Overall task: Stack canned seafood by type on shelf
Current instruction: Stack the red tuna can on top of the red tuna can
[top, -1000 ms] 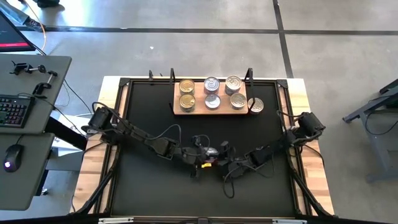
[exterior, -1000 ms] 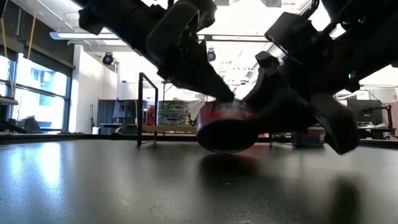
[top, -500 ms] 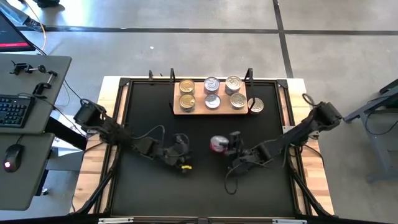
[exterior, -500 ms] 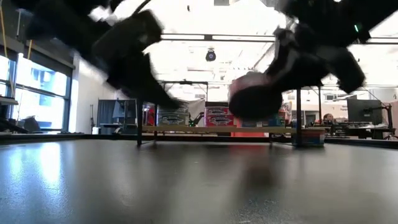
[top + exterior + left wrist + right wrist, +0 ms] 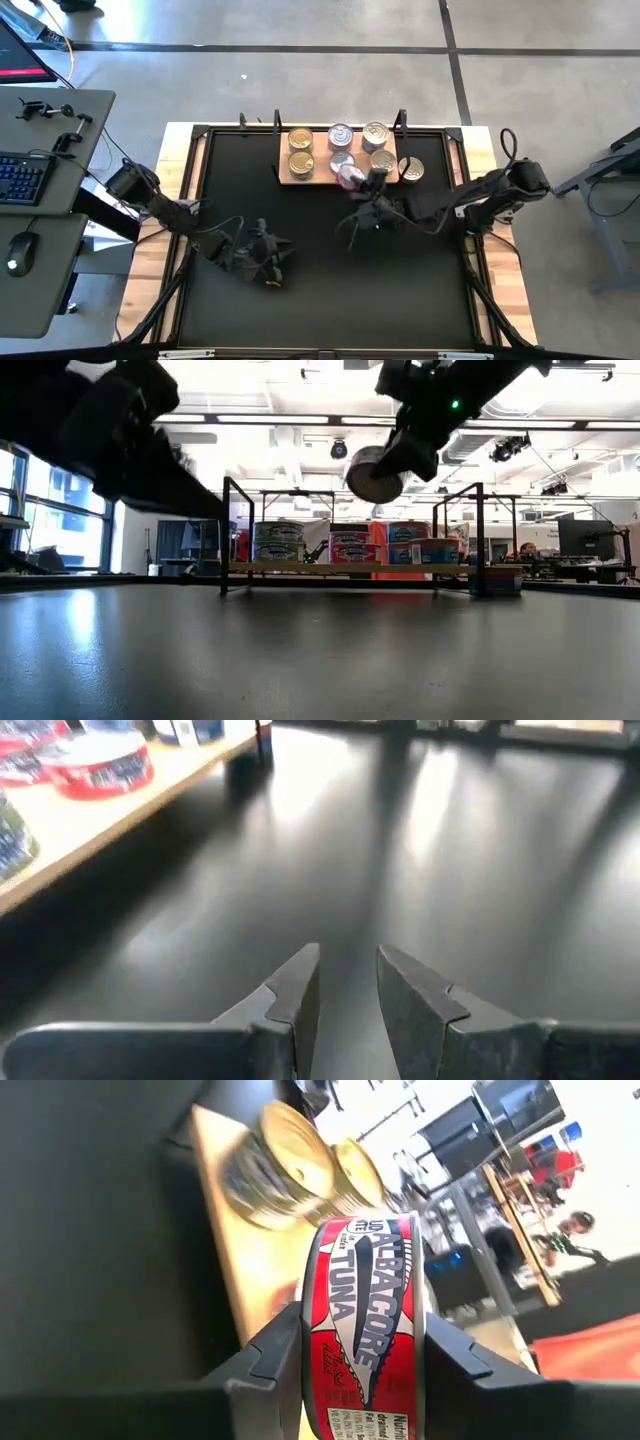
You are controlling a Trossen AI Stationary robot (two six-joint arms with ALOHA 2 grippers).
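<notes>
Table (image 5: 480, 300): wood edges, covered by a black mat (image 5: 330, 270); black frame posts at the far side.

Shelf (image 5: 300, 181): pale wood board at the far middle of the mat. Holds six tins in two rows. Two gold-lidded tins (image 5: 300, 150) at its left end, one behind the other. Silver tins (image 5: 376, 133) fill the middle and right places. The low view shows red labels on the middle tins (image 5: 350, 547).

Loose tin (image 5: 411, 170): gold lid, on the mat just beside the shelf's right end.

Right claw (image 5: 362, 180): over the shelf's near edge, by the middle column. Pinching the red tin (image 5: 365, 1335) between both fingers (image 5: 270, 1355); label reads "Albacore Tuna". The low view shows this tin (image 5: 374, 473) tilted, in the air above the shelf, touching nothing else. The right wrist view shows the gold tins (image 5: 275, 1165) and bare board beyond it.

Left claw (image 5: 270, 262): over bare mat near the left middle, well apart from the shelf. Fingers (image 5: 290, 995) slightly parted, a narrow gap between the tips, holding nothing. The left wrist view shows the shelf edge with a red tin (image 5: 95, 765) farther off.

Beside the table, left: desk with keyboard (image 5: 20, 178) and mouse (image 5: 17, 254).
</notes>
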